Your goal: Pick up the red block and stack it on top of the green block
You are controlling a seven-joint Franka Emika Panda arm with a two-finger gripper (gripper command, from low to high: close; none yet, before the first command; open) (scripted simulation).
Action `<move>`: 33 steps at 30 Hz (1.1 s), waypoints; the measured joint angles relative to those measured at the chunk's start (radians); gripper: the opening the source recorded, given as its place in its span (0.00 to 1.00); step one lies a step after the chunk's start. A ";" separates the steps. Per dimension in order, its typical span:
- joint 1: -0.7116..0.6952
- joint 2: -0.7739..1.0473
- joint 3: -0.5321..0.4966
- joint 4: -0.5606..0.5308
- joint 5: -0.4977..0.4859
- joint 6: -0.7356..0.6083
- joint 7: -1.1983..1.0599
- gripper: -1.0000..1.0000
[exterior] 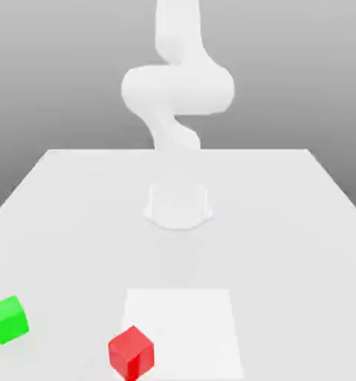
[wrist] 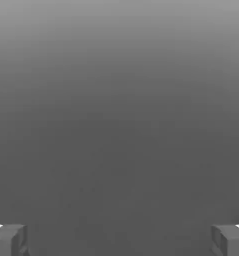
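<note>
The red block (exterior: 131,352) sits on the white table (exterior: 285,223) near its front edge, a little toward the exterior view's left of centre. The green block (exterior: 8,318) rests on the table farther toward the exterior view's left, apart from the red one. In the hand view my gripper (wrist: 119,242) is open: its two grey fingertips (wrist: 9,240) stand far apart with nothing between them, against a plain grey background. Neither block is between them.
The arm's white base (exterior: 178,205) stands mid-table, and its links (exterior: 178,85) rise past the upper edge of the exterior view. A brighter white square patch (exterior: 182,331) lies flat on the table just beside the red block.
</note>
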 joint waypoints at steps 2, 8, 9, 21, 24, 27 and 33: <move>-0.033 0.077 0.021 -0.012 -0.014 0.028 0.059 0.50; -0.113 0.298 0.066 -0.047 -0.060 0.108 0.229 0.50; -0.124 0.334 0.071 -0.053 -0.068 0.121 0.257 0.50; -0.208 0.765 0.076 -0.124 -0.093 0.282 0.549 0.50; -0.211 0.869 0.072 -0.142 -0.058 0.324 0.592 0.50; -0.210 0.974 0.066 -0.141 -0.046 0.392 0.616 0.50; -0.198 1.083 0.049 -0.126 -0.067 0.481 0.636 0.00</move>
